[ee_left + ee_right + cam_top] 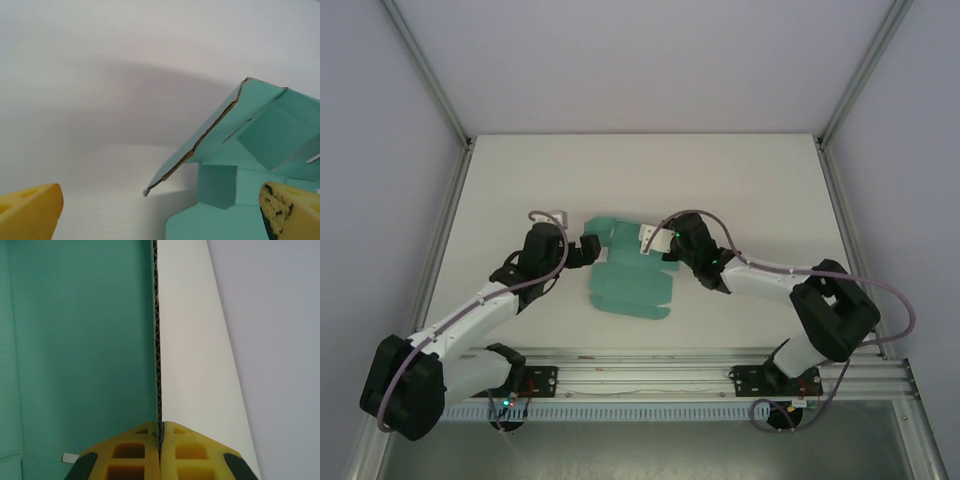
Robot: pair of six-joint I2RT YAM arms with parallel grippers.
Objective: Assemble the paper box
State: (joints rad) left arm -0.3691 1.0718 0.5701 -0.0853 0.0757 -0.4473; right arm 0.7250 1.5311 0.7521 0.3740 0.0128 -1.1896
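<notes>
The teal paper box (628, 288) lies partly folded at the middle of the table, its lower part flat and its far flaps raised. My right gripper (656, 240) is shut on an upright panel at the box's far right. In the right wrist view the yellow fingers (135, 450) pinch the panel's corrugated edge (158, 340), with the teal face (85, 350) on the left and the white table top on the right. My left gripper (588, 250) stands open at the box's left side. Its yellow fingertips (30, 210) are spread wide, and a raised flap (225, 125) slants ahead of them, untouched.
The white table (520, 180) is walled in by pale panels and aluminium posts at the left (440, 90) and right (860, 80). A rail (650, 375) carrying both arm bases runs along the near edge.
</notes>
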